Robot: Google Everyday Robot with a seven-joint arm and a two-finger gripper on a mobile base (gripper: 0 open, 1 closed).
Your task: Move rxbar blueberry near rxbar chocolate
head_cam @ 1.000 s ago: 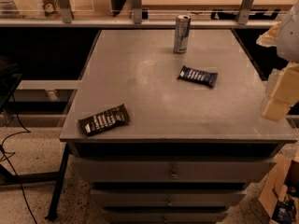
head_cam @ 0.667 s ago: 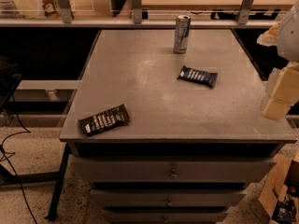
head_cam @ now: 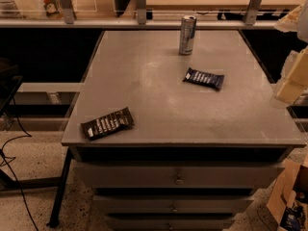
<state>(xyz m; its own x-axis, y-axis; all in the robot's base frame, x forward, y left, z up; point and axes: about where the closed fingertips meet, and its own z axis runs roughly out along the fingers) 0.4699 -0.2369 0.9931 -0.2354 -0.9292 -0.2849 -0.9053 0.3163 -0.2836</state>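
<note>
The rxbar blueberry (head_cam: 203,78), a navy-blue wrapper with white lettering, lies flat on the grey table (head_cam: 144,81), right of centre. The rxbar chocolate (head_cam: 107,123), a brown-black wrapper with white lettering, lies near the table's front left corner, turned at an angle. The two bars are far apart. My gripper (head_cam: 292,78) shows only as pale arm parts at the right edge of the view, beyond the table's right side, well to the right of the blueberry bar and touching nothing.
A silver drink can (head_cam: 187,34) stands upright near the table's back edge, behind the blueberry bar. Drawers (head_cam: 179,177) sit under the tabletop. A railing and shelf run behind the table. A cardboard box (head_cam: 288,201) stands on the floor at the lower right.
</note>
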